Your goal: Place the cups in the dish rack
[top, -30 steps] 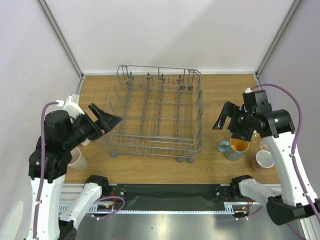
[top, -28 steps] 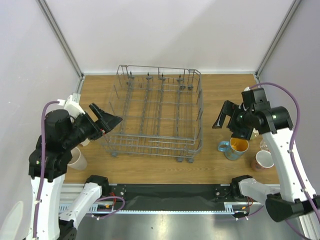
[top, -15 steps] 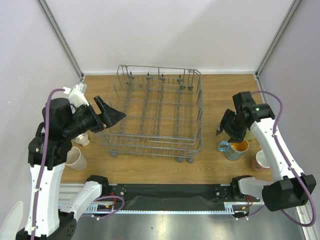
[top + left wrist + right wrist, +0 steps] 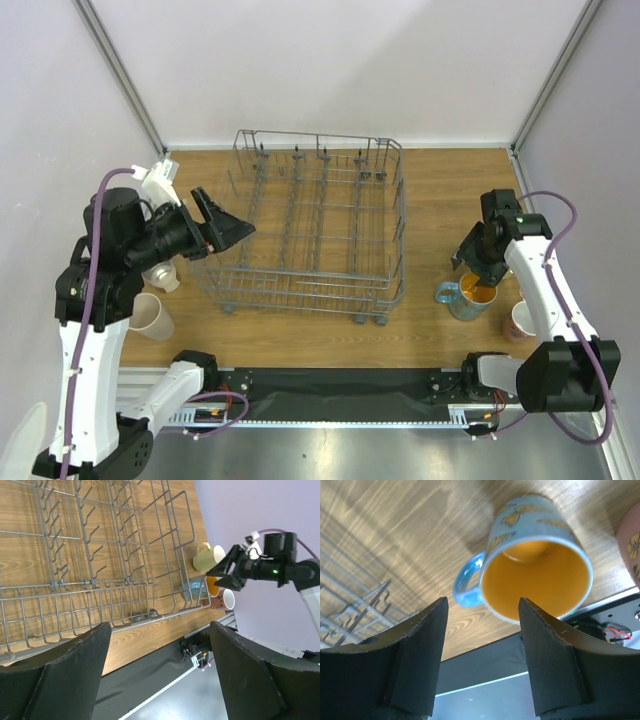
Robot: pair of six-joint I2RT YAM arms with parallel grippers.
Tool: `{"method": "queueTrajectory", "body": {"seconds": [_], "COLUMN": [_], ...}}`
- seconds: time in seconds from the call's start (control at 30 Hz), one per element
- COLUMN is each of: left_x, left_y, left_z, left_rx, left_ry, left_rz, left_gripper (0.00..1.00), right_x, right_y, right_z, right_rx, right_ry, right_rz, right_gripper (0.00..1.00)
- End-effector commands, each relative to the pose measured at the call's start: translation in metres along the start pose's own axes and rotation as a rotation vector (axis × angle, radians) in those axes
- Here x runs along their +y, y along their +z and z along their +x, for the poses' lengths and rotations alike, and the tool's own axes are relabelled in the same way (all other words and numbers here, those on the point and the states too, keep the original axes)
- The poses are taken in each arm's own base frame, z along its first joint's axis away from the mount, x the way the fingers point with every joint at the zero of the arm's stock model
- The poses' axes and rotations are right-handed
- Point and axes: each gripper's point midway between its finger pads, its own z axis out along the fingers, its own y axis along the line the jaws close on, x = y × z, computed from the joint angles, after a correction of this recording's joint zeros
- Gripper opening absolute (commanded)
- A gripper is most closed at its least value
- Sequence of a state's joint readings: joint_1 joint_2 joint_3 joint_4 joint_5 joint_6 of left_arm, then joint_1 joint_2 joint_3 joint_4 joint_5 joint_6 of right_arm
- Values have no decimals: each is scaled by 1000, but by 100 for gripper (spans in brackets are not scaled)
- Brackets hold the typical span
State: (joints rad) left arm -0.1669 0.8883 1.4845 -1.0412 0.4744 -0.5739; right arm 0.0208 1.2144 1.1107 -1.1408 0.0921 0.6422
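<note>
The dish rack (image 4: 320, 225), a grey wire basket with tines, stands mid-table and holds no cups. A blue mug with an orange inside (image 4: 470, 296) stands upright right of it. My right gripper (image 4: 468, 260) is open just above that mug. In the right wrist view the mug (image 4: 540, 575) lies just beyond the open fingertips of the gripper (image 4: 482, 645). A salmon pink mug (image 4: 525, 320) stands at the near right. My left gripper (image 4: 228, 229) is open and empty over the rack's left edge. A beige cup (image 4: 150, 316) and a cream cup with a silvery inside stand below it.
The left wrist view shows the rack (image 4: 100, 555), a pale yellow mug (image 4: 209, 557), the blue mug (image 4: 196, 586), the pink mug (image 4: 227, 599) and the right arm (image 4: 270, 569). The pink mug also shows at the right wrist view's edge (image 4: 632, 545). Grey walls close three sides.
My right arm has swung in and lowered its open gripper over the blue mug. My left gripper has shifted slightly up and right by the rack's left edge.
</note>
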Motion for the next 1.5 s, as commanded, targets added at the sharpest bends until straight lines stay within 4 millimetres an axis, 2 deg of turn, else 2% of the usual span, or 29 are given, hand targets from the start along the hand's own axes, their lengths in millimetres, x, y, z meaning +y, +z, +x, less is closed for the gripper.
{"method": "queueTrajectory", "body": {"seconds": [0.0, 0.27, 0.37, 0.53, 0.6, 0.63, 0.67, 0.7, 0.77, 0.8, 0.87, 1.0, 1.03, 1.1, 1.13, 1.23, 1.27, 1.33, 1.4, 1.43, 1.47], "left_x": [-16, -17, -18, -21, -22, -24, -24, -25, -25, -26, -26, -31, -32, -38, -39, -50, -52, -59, -64, -71, -82], "left_y": [-6, -9, -11, -15, -15, -15, -14, -14, -14, -15, -15, -15, -14, -15, -13, -13, -12, -11, -7, -9, -9], "left_z": [-11, -11, -11, -11, -9, -7, -6, -6, -5, -5, -5, -4, -3, -2, -3, -8, -10, -11, -14, -12, -22], "left_rx": [-23, -15, -15, -14, -9, 3, 10, 16, 24, 22, 31, 69, 84, 99, 104, 107, 109, 116, 113, 134, 98], "left_ry": [46, 51, 51, 54, 57, 54, 51, 50, 47, 51, 50, 33, 26, 18, 9, -16, -24, -55, -71, -111, -93], "left_rz": [55, 48, 48, 55, 62, 74, 76, 79, 82, 84, 84, 98, 102, 128, 135, 173, 184, 219, 256, 296, 359], "left_gripper": [85, 83, 83, 83, 79, 77, 76, 76, 76, 75, 75, 72, 71, 71, 71, 72, 72, 74, 78, 80, 84], "right_x": [-1, 1, 0, -4, -10, -10, -11, -12, -13, -14, -13, -7, 2, 11, 22, 38, 48, 67, 91, 98, 109], "right_y": [18, 49, 58, 66, 67, 66, 65, 63, 60, 56, 50, 23, 6, -13, -32, -64, -86, -113, -154, -168, -191], "right_z": [-10, -17, -19, -14, -10, -7, -4, -2, 0, 2, 3, 2, -8, -13, -23, -35, -43, -53, -61, -63, -63], "right_rx": [-22, -4, 3, 21, 26, 33, 33, 34, 29, 21, 15, -10, -53, -83, -123, -173, -214, -272, -340, -362, -376], "right_ry": [-11, 15, 25, 41, 52, 51, 54, 58, 62, 69, 88, 112, 118, 115, 120, 99, 97, 62, 30, 17, -8], "right_rz": [21, 89, 112, 144, 162, 162, 163, 165, 166, 160, 151, 101, 50, 5, -53, -156, -232, -360, -547, -603, -689], "right_gripper": [63, 61, 52, 43, 32, 30, 29, 23, 16, 8, 1, 0, 0, 0, 0, 0, 0, 0, 0, 0, 0]}}
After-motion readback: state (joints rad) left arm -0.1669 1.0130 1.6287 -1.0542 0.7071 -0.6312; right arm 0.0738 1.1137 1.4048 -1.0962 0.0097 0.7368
